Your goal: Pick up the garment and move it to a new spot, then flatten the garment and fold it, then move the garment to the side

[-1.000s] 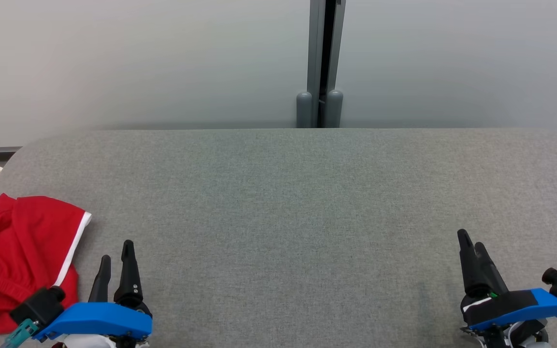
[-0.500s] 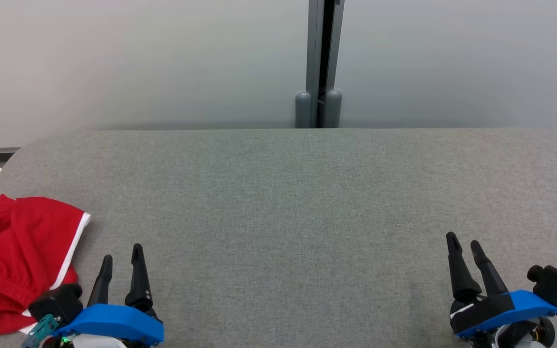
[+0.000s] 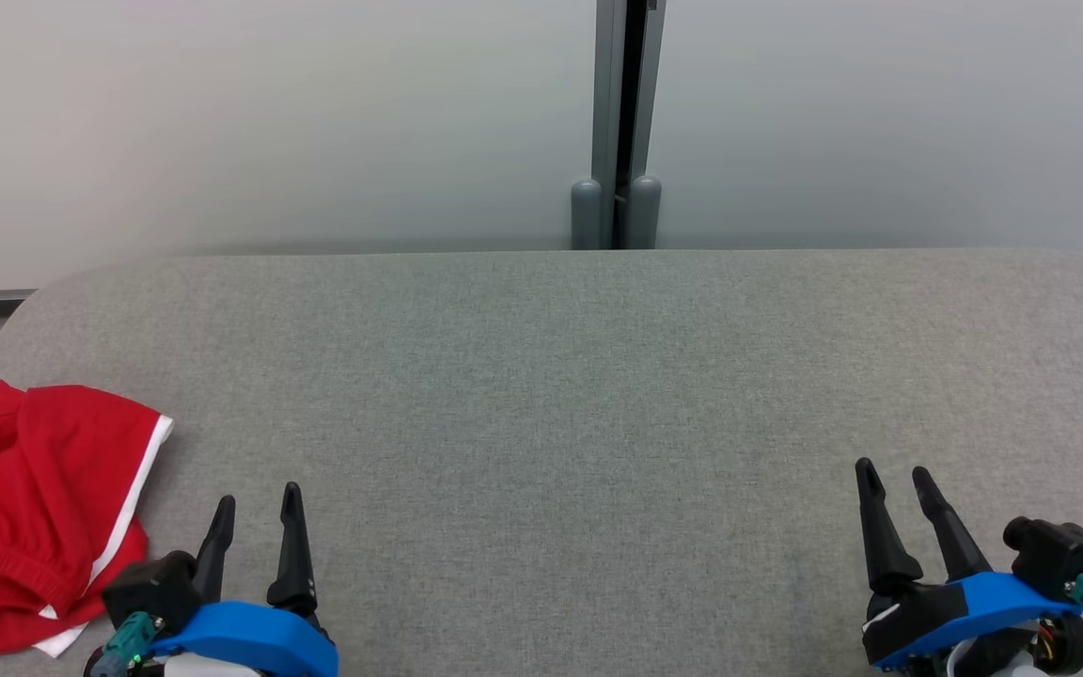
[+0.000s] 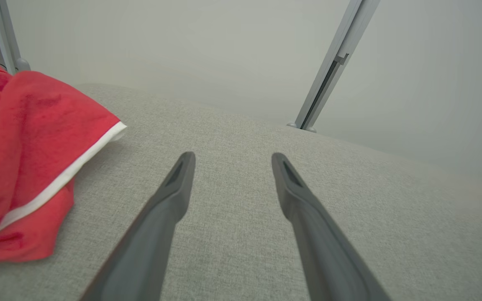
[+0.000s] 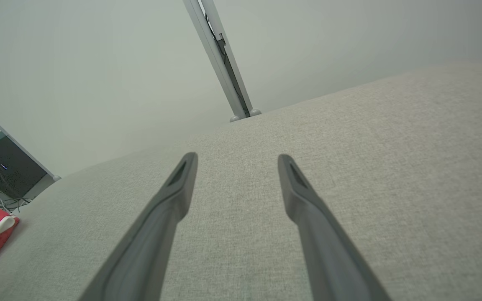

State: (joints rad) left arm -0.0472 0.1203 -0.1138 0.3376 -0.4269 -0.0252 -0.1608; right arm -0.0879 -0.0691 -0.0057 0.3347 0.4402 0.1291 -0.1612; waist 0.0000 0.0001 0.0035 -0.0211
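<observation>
Lying bunched on the grey fabric-covered desk point(image 3: 551, 395), the red garment point(image 3: 24, 508) with its white trim sits just beside the left tool point(image 3: 258, 496), on that tool's outer side and not between its fingers. The left tool is over the desk with its two dark fingers spread and nothing between them. Well apart from the garment, the right tool point(image 3: 891, 469) is likewise spread and empty, with bare grey cloth ahead of its fingertips. Beyond both tools, a grey post point(image 3: 617, 122) rises behind the desk's far edge.
</observation>
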